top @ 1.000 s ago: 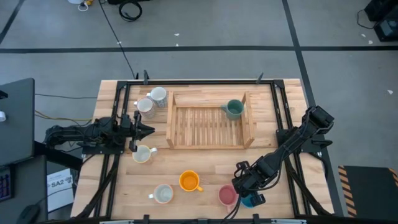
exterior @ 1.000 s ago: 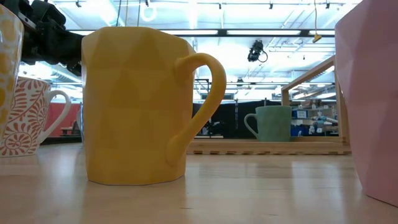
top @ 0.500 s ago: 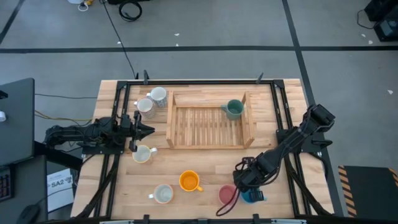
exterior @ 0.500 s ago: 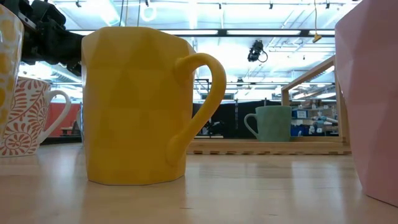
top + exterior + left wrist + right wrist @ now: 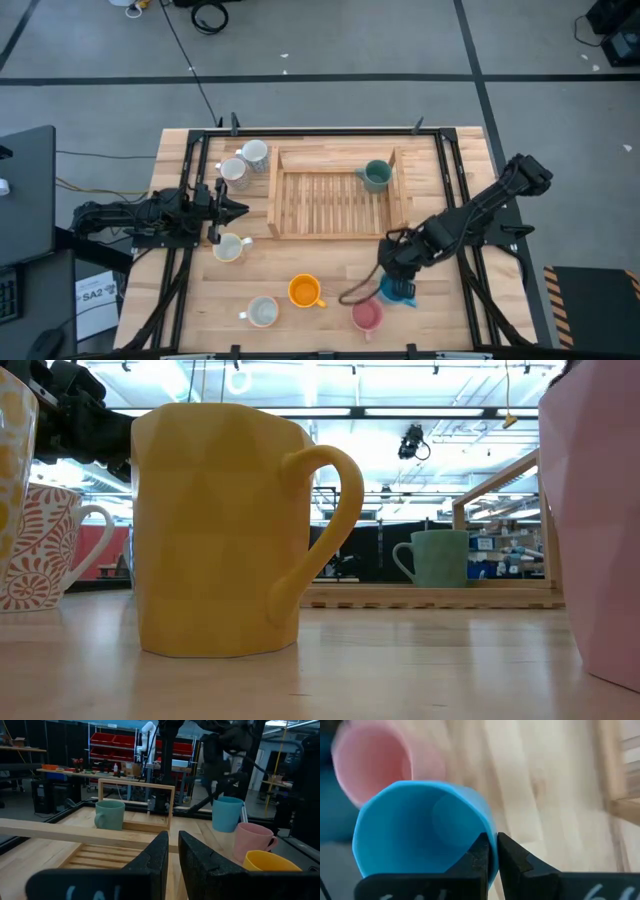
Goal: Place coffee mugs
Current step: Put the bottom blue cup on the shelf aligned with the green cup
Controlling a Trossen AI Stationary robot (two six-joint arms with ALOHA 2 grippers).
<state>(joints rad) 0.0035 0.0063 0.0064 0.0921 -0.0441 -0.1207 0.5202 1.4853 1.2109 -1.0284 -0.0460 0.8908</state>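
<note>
The blue mug [image 5: 399, 292] is in my right gripper [image 5: 393, 274], which is shut on it just right of the pink mug [image 5: 366, 315]; the left wrist view shows the blue mug [image 5: 227, 814] upright under that arm. The orange mug [image 5: 304, 291] and a whitish-grey mug [image 5: 262, 312] stand near the table's near edge. The cream mug [image 5: 229, 247] sits just below my slightly open left gripper [image 5: 240, 209], which waits left of the tray. Two whitish-grey mugs [image 5: 243, 161] stand at the far left. The dark green mug [image 5: 376, 176] stands in the tray's far right corner. My right gripper holds the blue mug by its rim wall [image 5: 490, 837], one finger inside the mug and one outside. The fingers come from above, slanting from the table's right. The mug hangs upright below them; whether its base is clear of the table I cannot tell.
The slatted wooden tray [image 5: 335, 228] lies in the table's middle, toward the far edge, its raised walls between both arms. A dark cable loop [image 5: 355, 296] trails from the right arm above the pink mug. Black rails [image 5: 190, 180] run along the table's left and right sides.
My right gripper has carried the blue mug from the near right corner beside the pink mug toward the far edge and the tray. The pink mug has stayed in place. The right arm has stretched farther from the near edge.
</note>
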